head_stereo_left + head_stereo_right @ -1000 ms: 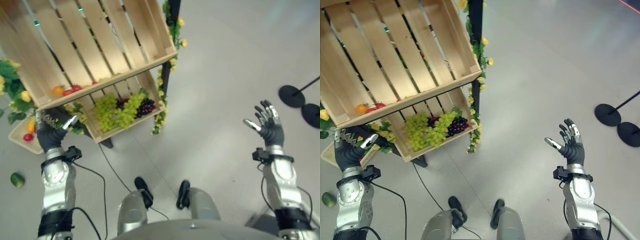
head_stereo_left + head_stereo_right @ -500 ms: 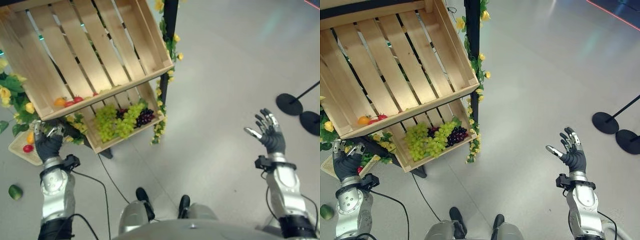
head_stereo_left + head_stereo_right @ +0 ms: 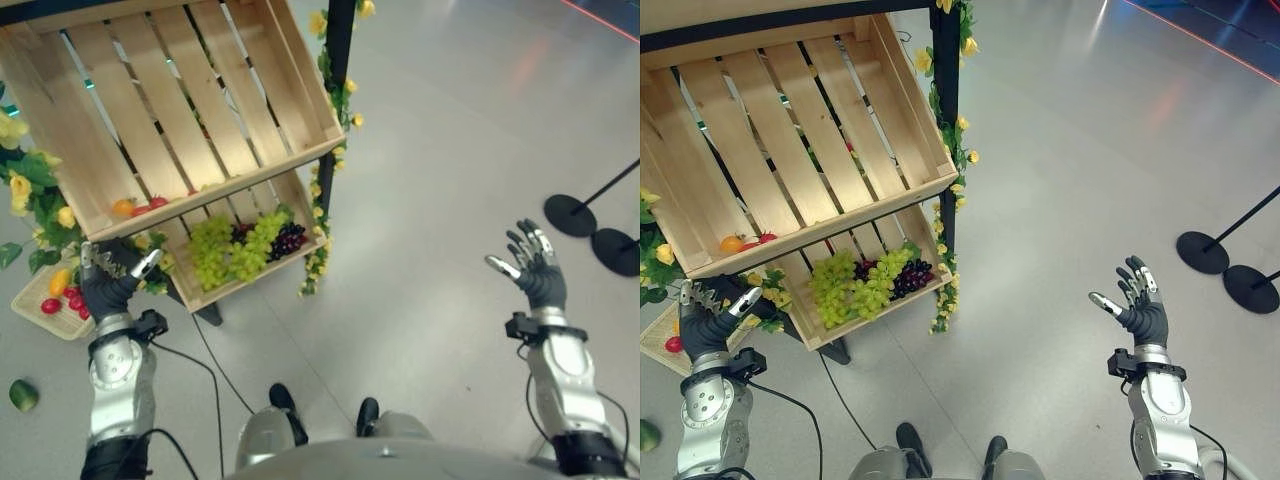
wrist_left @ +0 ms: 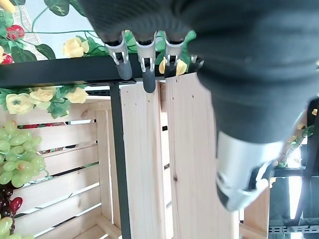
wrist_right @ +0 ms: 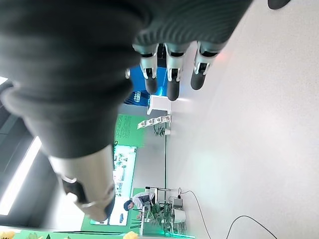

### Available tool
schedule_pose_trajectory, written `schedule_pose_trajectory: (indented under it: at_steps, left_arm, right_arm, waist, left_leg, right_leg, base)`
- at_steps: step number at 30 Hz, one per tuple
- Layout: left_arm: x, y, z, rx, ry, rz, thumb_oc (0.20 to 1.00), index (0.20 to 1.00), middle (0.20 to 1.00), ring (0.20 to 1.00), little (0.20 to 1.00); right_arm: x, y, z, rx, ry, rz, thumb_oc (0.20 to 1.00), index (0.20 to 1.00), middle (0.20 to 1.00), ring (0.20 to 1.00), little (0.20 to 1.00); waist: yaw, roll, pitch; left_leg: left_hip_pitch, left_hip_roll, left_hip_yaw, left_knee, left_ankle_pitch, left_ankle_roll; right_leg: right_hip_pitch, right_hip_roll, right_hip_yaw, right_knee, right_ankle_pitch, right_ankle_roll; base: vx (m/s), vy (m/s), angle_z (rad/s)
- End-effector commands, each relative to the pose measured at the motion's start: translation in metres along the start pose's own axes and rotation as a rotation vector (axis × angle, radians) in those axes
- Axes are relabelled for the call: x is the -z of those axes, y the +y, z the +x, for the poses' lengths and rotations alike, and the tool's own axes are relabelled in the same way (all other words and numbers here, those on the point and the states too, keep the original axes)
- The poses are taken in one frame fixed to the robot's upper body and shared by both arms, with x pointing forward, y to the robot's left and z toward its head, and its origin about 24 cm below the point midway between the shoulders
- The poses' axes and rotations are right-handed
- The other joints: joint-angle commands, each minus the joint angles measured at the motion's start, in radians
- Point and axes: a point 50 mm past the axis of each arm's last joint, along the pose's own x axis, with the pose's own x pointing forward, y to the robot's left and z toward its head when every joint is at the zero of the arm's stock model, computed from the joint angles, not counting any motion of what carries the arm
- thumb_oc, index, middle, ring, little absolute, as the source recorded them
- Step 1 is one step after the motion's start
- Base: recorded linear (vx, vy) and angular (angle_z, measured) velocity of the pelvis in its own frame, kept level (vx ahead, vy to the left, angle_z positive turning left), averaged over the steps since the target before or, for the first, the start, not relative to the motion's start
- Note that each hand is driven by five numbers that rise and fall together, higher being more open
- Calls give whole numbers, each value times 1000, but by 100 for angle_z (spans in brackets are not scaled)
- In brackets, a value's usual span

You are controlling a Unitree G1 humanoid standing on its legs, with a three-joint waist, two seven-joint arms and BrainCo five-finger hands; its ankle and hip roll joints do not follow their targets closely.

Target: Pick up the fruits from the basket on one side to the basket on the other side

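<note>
The left hand (image 3: pixel 108 283) is hanging in the air with its fingers (image 4: pixel 143 59) spread and relaxed, grasping nothing, just in front of the lower edge of the upper crate (image 3: pixel 190 110). Close behind it a flat basket (image 3: pixel 38 318) is lying on the floor (image 3: pixel 440 180), holding red fruits (image 3: pixel 62 301) and a yellow one (image 3: pixel 57 281). A green fruit (image 3: pixel 22 394) is lying loose on the floor, apart from the basket, to the left of the left arm.

The upper crate is sitting tilted on a dark rack (image 3: pixel 338 60) trimmed with leaves and yellow flowers (image 3: pixel 32 195). An orange fruit (image 3: pixel 122 207) and small red fruits (image 3: pixel 148 205) are resting against the crate's front lip. Beneath it a lower crate (image 3: pixel 250 275) is holding green grapes (image 3: pixel 225 245), with dark grapes (image 3: pixel 290 213) lying beside them towards the right.

The right hand (image 3: pixel 535 272) is held up over bare floor, well apart from the rack, with its palm turned inward and its fingers (image 5: pixel 169 74) straight and released, holding nothing. Beyond it, two round black stand bases (image 3: pixel 590 225) are sitting on the floor, with a thin pole rising from one of them
</note>
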Motion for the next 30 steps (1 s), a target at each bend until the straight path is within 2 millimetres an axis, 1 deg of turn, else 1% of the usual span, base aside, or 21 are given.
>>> schedule_pose_trajectory:
  at_steps: [1, 2, 3, 4, 7, 9, 12, 17, 18, 20, 23, 24, 27, 28, 29, 30]
  left_arm:
    - [-30, -27, 10, 160, -187, 21, 1000, 1000, 1000, 1000, 1000]
    - [-24, -13, 10, 95, -162, 34, 1000, 1000, 1000, 1000, 1000]
    - [-19, -3, 10, 47, -136, 39, 1000, 1000, 1000, 1000, 1000]
    - [-20, 2, 10, 22, -138, 51, 1000, 1000, 1000, 1000, 1000]
    - [-8, 29, 12, -110, -83, 104, 1000, 1000, 1000, 1000, 1000]
    - [-3, 41, 15, -154, -53, 159, 1000, 1000, 1000, 1000, 1000]
    - [7, 55, 14, -228, -8, 164, 1000, 1000, 1000, 1000, 1000]
    - [18, 70, 9, -283, 51, 206, 1000, 1000, 1000, 1000, 1000]
    - [18, 70, 9, -283, 50, 206, 1000, 1000, 1000, 1000, 1000]
    - [26, 79, 6, -327, 98, 233, 1000, 1000, 1000, 1000, 1000]
    - [27, 82, 6, -346, 103, 235, 1000, 1000, 1000, 1000, 1000]
    - [31, 88, 5, -385, 123, 215, 1000, 1000, 1000, 1000, 1000]
    - [36, 99, 0, -430, 162, 236, 1000, 1000, 1000, 1000, 1000]
    - [40, 109, -3, -470, 193, 252, 1000, 1000, 1000, 1000, 1000]
    - [40, 110, -3, -471, 192, 251, 1000, 1000, 1000, 1000, 1000]
    - [37, 112, -2, -482, 181, 249, 1000, 1000, 1000, 1000, 1000]
  right_arm:
    - [-29, -8, 11, 18, -148, -14, 1000, 1000, 1000, 1000, 1000]
    - [-29, -10, 10, 20, -144, -15, 1000, 1000, 1000, 1000, 1000]
    - [-28, -11, 9, 21, -142, -12, 1000, 1000, 1000, 1000, 1000]
    - [-28, -12, 8, 26, -140, -11, 1000, 1000, 1000, 1000, 1000]
    - [-28, -14, 8, 23, -135, -14, 1000, 1000, 1000, 1000, 1000]
    - [-28, -14, 8, 14, -133, -17, 1000, 1000, 1000, 1000, 1000]
    - [-28, -14, 6, 2, -134, -21, 1000, 1000, 1000, 1000, 1000]
    - [-28, -13, 5, -4, -135, -15, 1000, 1000, 1000, 1000, 1000]
    - [-28, -13, 5, -4, -136, -14, 1000, 1000, 1000, 1000, 1000]
    - [-28, -12, 4, -12, -136, -15, 1000, 1000, 1000, 1000, 1000]
    - [-27, -12, 3, -12, -133, -12, 1000, 1000, 1000, 1000, 1000]
    - [-26, -11, 2, -14, -131, -14, 1000, 1000, 1000, 1000, 1000]
    - [-26, -10, 2, -18, -130, -15, 1000, 1000, 1000, 1000, 1000]
    - [-26, -10, 2, -19, -132, -15, 1000, 1000, 1000, 1000, 1000]
    - [-26, -10, 2, -19, -132, -15, 1000, 1000, 1000, 1000, 1000]
    - [-26, -10, 1, -21, -133, -15, 1000, 1000, 1000, 1000, 1000]
  waist:
    - [-60, 15, -5]
    - [-58, 16, -5]
    - [-56, 16, -6]
    - [-55, 16, -6]
    - [-54, 18, -5]
    - [-54, 20, -5]
    - [-55, 19, -4]
    - [-52, 20, -5]
    - [-52, 20, -5]
    - [-51, 20, -4]
    - [-52, 19, -4]
    - [-53, 17, -4]
    - [-52, 17, -2]
    - [-52, 17, -1]
    - [-52, 17, -2]
    - [-52, 16, 3]
  left_leg:
    - [23, 26, -69, 75, -87, -50]
    - [23, 26, -71, 77, -86, -52]
    - [23, 27, -73, 78, -86, -53]
    - [23, 27, -76, 76, -85, -53]
    - [25, 26, -79, 72, -81, -55]
    - [25, 26, -80, 71, -79, -57]
    - [24, 27, -85, 73, -77, -59]
    - [23, 28, -92, 71, -71, -63]
    - [23, 28, -92, 71, -71, -63]
    - [21, 29, -98, 73, -69, -65]
    - [20, 30, -101, 72, -67, -67]
    - [19, 30, -105, 72, -65, -69]
    - [17, 29, -110, 70, -63, -70]
    - [15, 30, -110, 72, -62, -70]
    - [14, 30, -110, 72, -62, -70]
    - [5, 36, -90, 72, -39, -60]
  right_leg:
    - [19, -21, 8, 46, -45, 68]
    - [22, -19, 7, 44, -44, 67]
    - [24, -19, 8, 42, -45, 65]
    - [25, -18, 7, 38, -45, 65]
    - [26, -15, 8, 38, -47, 63]
    - [27, -14, 8, 39, -49, 62]
    - [27, -13, 4, 41, -52, 60]
    - [28, -11, -1, 43, -56, 58]
    - [28, -11, -2, 43, -56, 58]
    - [29, -9, -5, 46, -58, 55]
    - [31, -9, -8, 45, -59, 54]
    - [32, -6, -8, 43, -60, 52]
    - [29, -5, -6, 45, -60, 52]
    - [27, -5, -6, 47, -60, 52]
    - [27, -5, -6, 48, -60, 52]
    - [18, -4, -19, 44, -42, 44]
  base:
    - [0, 0, 0]
    - [31, -19, -3]
    - [30, -19, -4]
    - [22, -11, -5]
    - [0, 0, 0]
    - [13, -9, -10]
    - [3, -9, -7]
    - [3, -2, -1]
    - [0, 0, 0]
    - [10, -12, 2]
    - [10, -13, 4]
    - [12, -20, 4]
    - [5, -7, 2]
    - [0, 0, 0]
    - [-71, -18, 0]
    - [0, 0, 0]
